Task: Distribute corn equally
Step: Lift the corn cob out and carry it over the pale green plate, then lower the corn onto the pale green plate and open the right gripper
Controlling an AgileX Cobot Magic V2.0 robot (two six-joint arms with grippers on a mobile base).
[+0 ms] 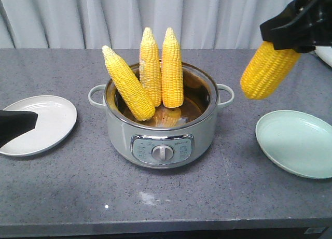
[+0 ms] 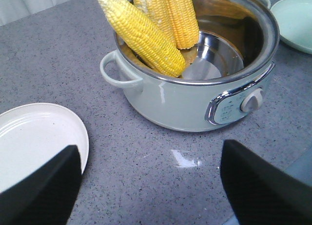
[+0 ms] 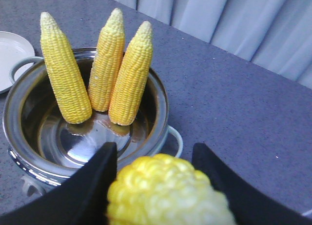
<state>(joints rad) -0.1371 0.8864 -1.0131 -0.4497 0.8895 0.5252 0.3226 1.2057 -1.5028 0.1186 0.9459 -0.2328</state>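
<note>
The held cob (image 1: pixel 267 70), clamped in the right end effector (image 3: pixel 156 186), hangs right of the pot (image 1: pixel 161 140) near the green plate (image 1: pixel 298 143), seemingly the first serving; next, lower and release. Three cobs (image 1: pixel 150 68) stand in the pot; the left end effector (image 2: pixel 151 186) gapes empty.

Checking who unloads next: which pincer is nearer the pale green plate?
Right. The right pincer, holding a corn cob, hangs above the green plate; the left pincer is beyond the pot, by the white plate.
</note>
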